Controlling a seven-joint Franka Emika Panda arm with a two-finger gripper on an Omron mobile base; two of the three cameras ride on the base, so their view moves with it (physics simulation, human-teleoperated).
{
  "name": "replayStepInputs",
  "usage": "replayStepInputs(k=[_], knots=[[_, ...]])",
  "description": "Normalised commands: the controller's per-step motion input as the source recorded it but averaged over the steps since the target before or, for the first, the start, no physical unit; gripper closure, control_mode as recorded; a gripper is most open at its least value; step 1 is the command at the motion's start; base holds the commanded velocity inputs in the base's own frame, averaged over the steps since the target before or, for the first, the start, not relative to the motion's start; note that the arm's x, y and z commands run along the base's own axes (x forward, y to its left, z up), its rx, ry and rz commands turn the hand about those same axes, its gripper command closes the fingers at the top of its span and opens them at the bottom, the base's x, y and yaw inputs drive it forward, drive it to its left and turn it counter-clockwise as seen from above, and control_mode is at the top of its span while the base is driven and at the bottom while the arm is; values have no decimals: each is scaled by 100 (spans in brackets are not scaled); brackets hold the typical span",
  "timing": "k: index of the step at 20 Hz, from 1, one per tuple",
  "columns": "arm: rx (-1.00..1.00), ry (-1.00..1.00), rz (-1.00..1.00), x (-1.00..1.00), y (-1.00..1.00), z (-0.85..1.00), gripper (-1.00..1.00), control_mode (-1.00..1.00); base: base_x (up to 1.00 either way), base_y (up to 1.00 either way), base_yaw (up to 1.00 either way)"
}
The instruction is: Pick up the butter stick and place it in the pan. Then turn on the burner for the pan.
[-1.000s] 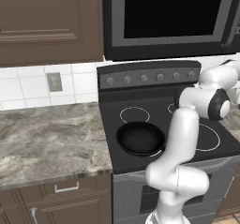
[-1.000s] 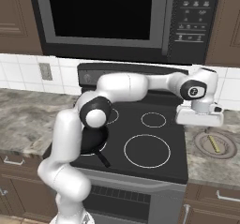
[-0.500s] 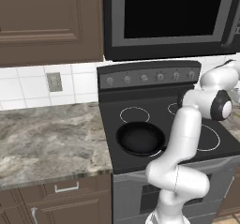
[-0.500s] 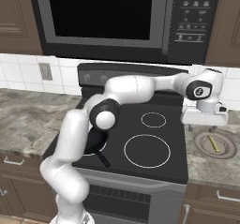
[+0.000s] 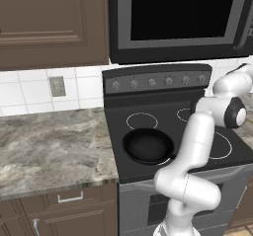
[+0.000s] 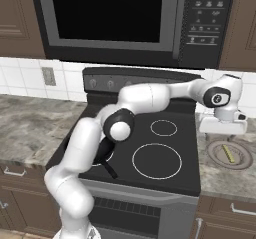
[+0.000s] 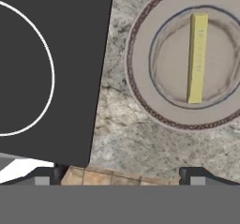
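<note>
Small, thin, pale yellow rectangular butter stick (image 7: 197, 58) lying flat inside a round beige plate (image 7: 138, 54) with a dark patterned rim, on the grey marbled stone surface (image 7: 136, 138) to the right of the black glass stove top (image 6: 165, 155). Same butter stick (image 6: 229, 154) seen in the right base view as a thin yellow bar angled across the plate (image 6: 215, 158), well apart from the pan.

Round black frying pan (image 5: 147, 145) with low sides sitting on the near left burner of the stove top (image 5: 163, 131), nothing inside it. In the right base view, pan (image 6: 106, 150) mostly hidden behind the white arm's dark elbow joint, its long straight black handle pointing toward the near edge.

White arm stretched far right across the stove, end effector (image 6: 223, 127) hanging above the surface just left of and over the plate's far rim, not touching anything. End effector (image 7: 123, 176) spread wide apart and holding nothing, two dark finger tips (image 7: 191, 175) at the bottom of the hand view, butter stick and plate lying beyond them toward the top right.

Dark microwave (image 6: 125, 20) mounted above the stove; row of knobs (image 5: 158, 81) along the stove's back panel; brown cabinets (image 5: 52, 22) and white tiled wall (image 5: 29, 89) to the left.
</note>
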Motion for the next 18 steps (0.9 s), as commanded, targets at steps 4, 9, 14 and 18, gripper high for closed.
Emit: replayStepInputs(k=[4,9,14,18], knots=[[0,0,1,11,-14,-13,-100,-100,0,0,0],[0,0,1,12,-14,-15,-100,-100,0,0,0],[0,0,1,14,-14,-15,-100,-100,0,0,0],[0,0,2,13,-17,-13,-100,-100,0,0,0]])
